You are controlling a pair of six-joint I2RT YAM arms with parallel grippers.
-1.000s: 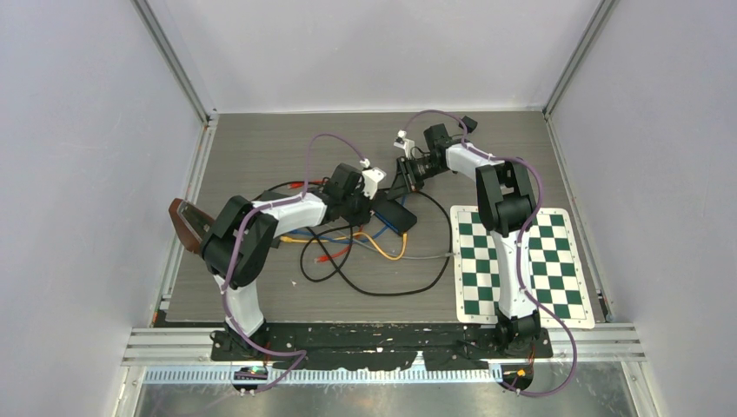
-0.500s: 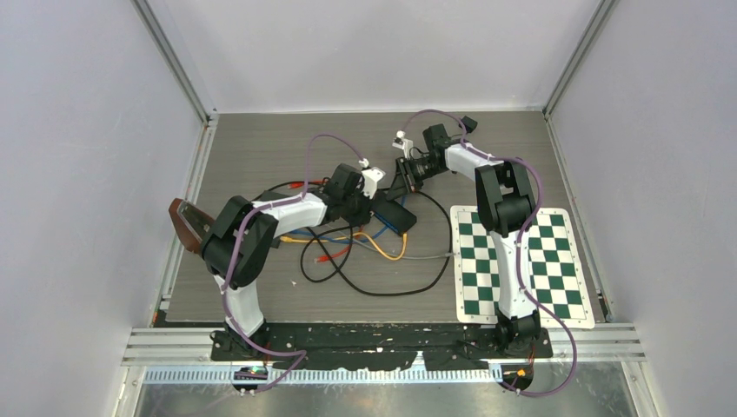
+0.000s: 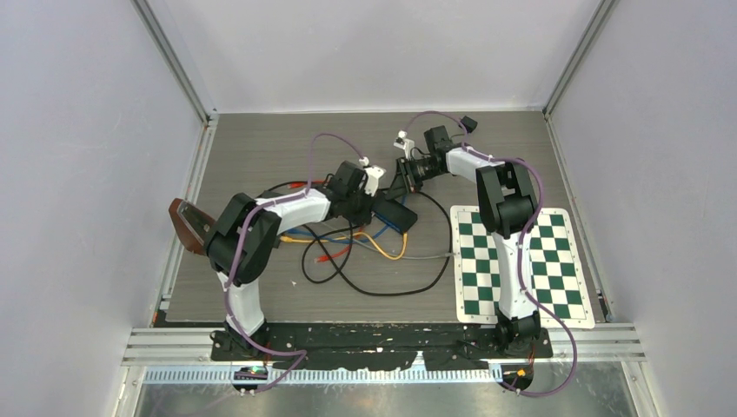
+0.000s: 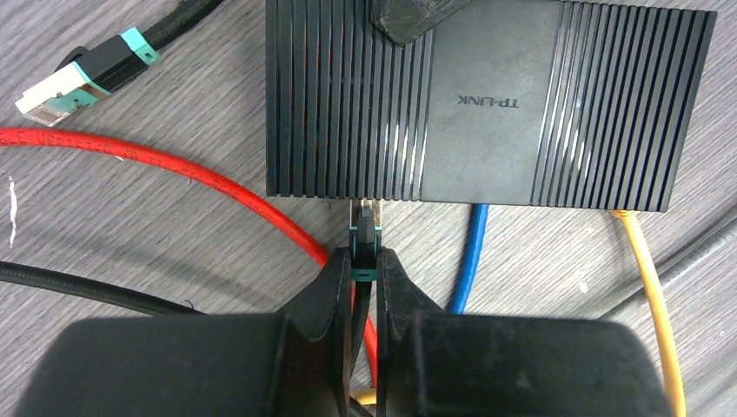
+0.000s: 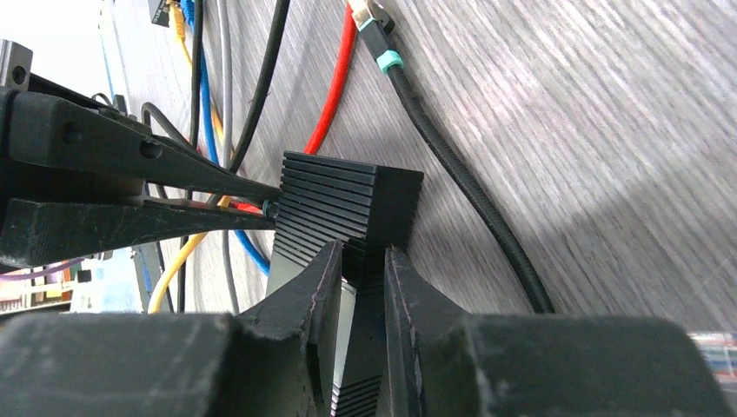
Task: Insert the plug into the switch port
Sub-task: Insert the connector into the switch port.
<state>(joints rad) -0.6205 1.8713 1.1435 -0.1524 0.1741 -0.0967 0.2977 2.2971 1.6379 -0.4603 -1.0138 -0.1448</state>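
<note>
The black TP-LINK switch [image 4: 521, 104] lies flat on the wood table. In the left wrist view my left gripper [image 4: 365, 261] is shut on the plug [image 4: 366, 233], a slim black connector with a teal boot. Its clear tip touches the switch's near port face, left of the blue cable [image 4: 469, 252]; how deep it sits is hidden. In the right wrist view my right gripper [image 5: 361, 261] is part open around the switch [image 5: 339, 195] at its far edge. From above, the two grippers, left [image 3: 369, 205] and right [image 3: 401, 187], meet at the switch [image 3: 396, 215].
Blue and yellow cables [image 4: 647, 287] run out of the switch's port side. A red cable [image 4: 174, 165] curves past the plug. A loose teal-booted connector [image 4: 87, 74] on a thick black cable lies nearby. A checkerboard sheet [image 3: 521, 261] lies at the right.
The left arm has edged slightly toward the switch with the plug in its grip. The right arm has barely moved.
</note>
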